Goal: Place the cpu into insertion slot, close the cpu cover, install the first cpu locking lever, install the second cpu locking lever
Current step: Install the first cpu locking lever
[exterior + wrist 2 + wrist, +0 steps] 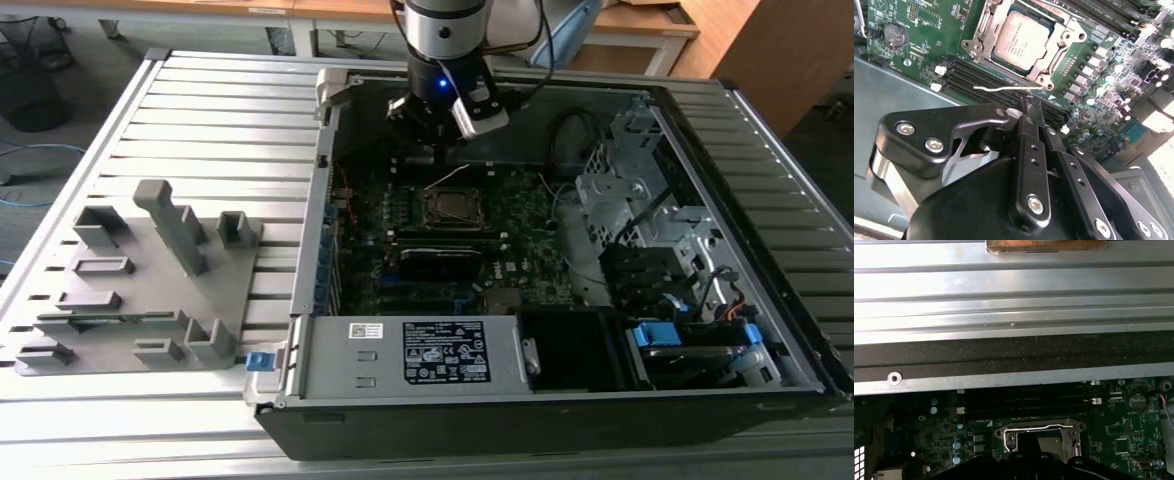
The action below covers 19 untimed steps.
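The cpu (1021, 37) lies flat in the insertion slot (429, 208), grey-silver top up. The cpu cover (1056, 59) is folded down around it as a metal frame. One thin wire locking lever (999, 89) juts out beside the socket, unlatched, and it also appears in the first wrist view (1039, 429). My gripper (1026, 106) has its black fingers together, tips right by that lever near its hinge end; I cannot tell if they touch it. In the exterior view the gripper (442, 152) hangs just behind the socket, inside the open computer case.
Black memory slots (979, 80) run between the gripper and the socket. The case wall (1014, 355) stands close behind. A drive cage (627, 170) and cables (581, 135) are to the exterior view's right, the power supply (400, 355) in front, and a grey fixture tray (134, 290) outside at left.
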### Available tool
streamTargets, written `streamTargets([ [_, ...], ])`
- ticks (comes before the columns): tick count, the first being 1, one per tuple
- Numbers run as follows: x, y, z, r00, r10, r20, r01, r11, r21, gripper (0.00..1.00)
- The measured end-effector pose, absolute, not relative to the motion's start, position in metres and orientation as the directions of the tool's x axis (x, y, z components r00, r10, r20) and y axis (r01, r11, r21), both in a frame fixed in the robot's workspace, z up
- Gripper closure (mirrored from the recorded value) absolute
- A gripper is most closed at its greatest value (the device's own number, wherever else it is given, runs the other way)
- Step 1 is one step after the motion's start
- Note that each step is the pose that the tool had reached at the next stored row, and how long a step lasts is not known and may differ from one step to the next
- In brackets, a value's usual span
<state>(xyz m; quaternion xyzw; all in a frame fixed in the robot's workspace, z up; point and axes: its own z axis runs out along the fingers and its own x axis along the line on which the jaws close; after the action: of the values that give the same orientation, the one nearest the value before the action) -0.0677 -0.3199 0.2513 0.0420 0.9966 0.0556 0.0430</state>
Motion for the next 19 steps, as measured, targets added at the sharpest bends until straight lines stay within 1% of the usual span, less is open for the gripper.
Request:
streamTargets([
  [19,-0.0663,-0.3217,0.2481,-0.993,0.089,-0.081,0.079,0.99,0.116,0.89],
])
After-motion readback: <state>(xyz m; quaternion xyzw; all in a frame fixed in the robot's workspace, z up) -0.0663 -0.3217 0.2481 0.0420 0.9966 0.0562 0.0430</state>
